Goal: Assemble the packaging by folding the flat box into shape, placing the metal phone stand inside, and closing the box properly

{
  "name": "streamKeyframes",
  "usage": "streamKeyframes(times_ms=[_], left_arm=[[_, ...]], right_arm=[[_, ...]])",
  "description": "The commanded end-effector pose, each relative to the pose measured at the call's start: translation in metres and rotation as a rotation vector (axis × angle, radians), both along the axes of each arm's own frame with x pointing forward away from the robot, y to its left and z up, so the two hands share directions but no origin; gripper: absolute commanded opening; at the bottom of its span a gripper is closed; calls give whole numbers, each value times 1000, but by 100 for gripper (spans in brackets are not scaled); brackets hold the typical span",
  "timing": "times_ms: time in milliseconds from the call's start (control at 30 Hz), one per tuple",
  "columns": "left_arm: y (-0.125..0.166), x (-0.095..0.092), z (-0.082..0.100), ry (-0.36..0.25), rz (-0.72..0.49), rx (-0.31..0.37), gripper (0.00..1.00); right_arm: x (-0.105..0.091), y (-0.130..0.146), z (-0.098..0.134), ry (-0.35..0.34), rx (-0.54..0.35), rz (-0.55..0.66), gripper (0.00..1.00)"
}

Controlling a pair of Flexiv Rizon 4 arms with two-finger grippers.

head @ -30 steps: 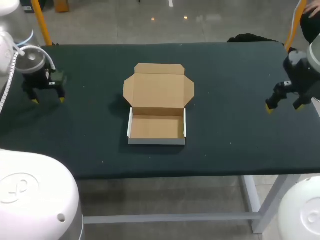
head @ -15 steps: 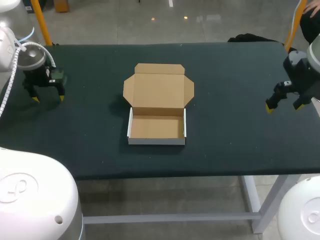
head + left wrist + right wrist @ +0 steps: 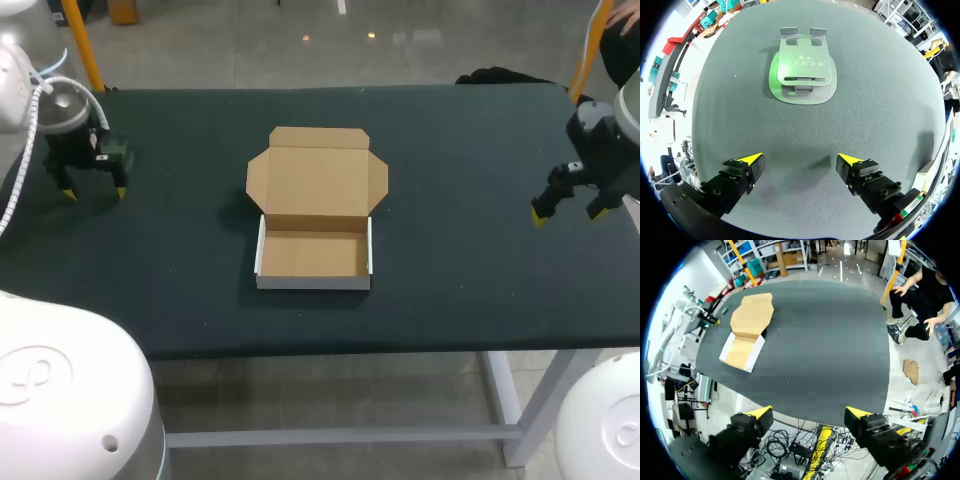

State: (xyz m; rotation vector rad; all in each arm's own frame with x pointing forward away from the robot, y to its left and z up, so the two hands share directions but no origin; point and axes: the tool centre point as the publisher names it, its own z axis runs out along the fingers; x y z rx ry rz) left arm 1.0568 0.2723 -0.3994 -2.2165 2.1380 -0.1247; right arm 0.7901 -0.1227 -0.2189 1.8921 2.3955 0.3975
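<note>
Box [image 3: 315, 215] sits mid-frame in the head view, on the dark surface [image 3: 470, 290]. It is brown cardboard, and its tray part is folded up with low walls that are white outside and brown inside. The lid lies open and flat behind the tray, toward the top of the frame. It has a rounded side flap on each side and a narrow tuck flap at its far end.

Left pincer [image 3: 93, 192] is at the upper left of the frame, over the surface with its tips pointing down. It is spread wide and holds nothing. In the left wrist view the phone stand [image 3: 802, 70] lies ahead of the left pincer [image 3: 800, 160], in line with the gap between the fingers and clear of both. The stand is grey-green metal: a rounded base plate with a flat plate lying over it, a slot cutout, and two small hooks at the far end.

Right pincer [image 3: 570, 212] is at the right edge of the frame, also spread with nothing in it. In the right wrist view the right pincer [image 3: 809, 414] hangs past the surface edge, with the box [image 3: 747, 330] far ahead of it and off to the side.
</note>
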Motion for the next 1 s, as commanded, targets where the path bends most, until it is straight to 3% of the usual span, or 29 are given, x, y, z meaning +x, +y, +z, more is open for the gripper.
streamKeyframes(times_ms=[33,1000], left_arm=[[2,7,-2,10,-5,0,100],[13,40,-3,7,-38,19,100]], right_arm=[[-1,0,1,2,-2,0,100],[-1,0,1,2,-2,0,100]])
